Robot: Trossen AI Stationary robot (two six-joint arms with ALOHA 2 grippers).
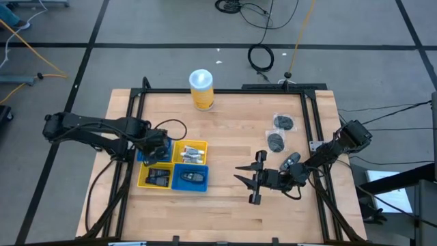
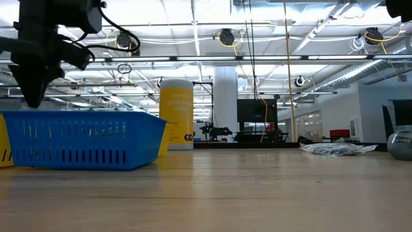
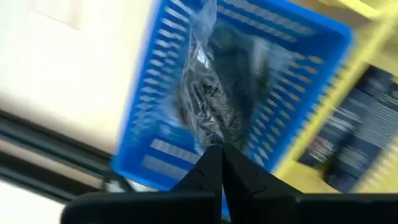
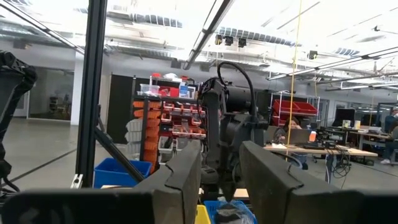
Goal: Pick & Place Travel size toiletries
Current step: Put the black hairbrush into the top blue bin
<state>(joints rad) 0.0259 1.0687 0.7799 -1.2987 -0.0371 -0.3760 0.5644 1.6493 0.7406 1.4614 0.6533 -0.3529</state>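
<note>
Four square trays stand together at the table's left. My left gripper (image 1: 156,146) points down over the far blue tray (image 3: 155,155), shut, with a clear wrapper between its fingertips (image 3: 217,163). In that tray lies a dark toiletry in a clear wrapper (image 3: 211,93). In the low view the fingertips (image 2: 30,103) end above the tray rims. More toiletries lie at the right: two round wrapped ones (image 1: 283,122) (image 1: 276,142) and an unwrapped one (image 1: 292,161) beside my right arm. My right gripper (image 1: 239,173) hovers open right of the trays, tilted upward and empty (image 4: 221,186).
A tall yellow canister with a white lid (image 1: 201,89) stands at the table's far edge. The far yellow tray (image 1: 192,152), the near yellow tray (image 1: 156,176) and the near blue tray (image 1: 192,178) each hold items. A black frame (image 1: 311,116) borders the table.
</note>
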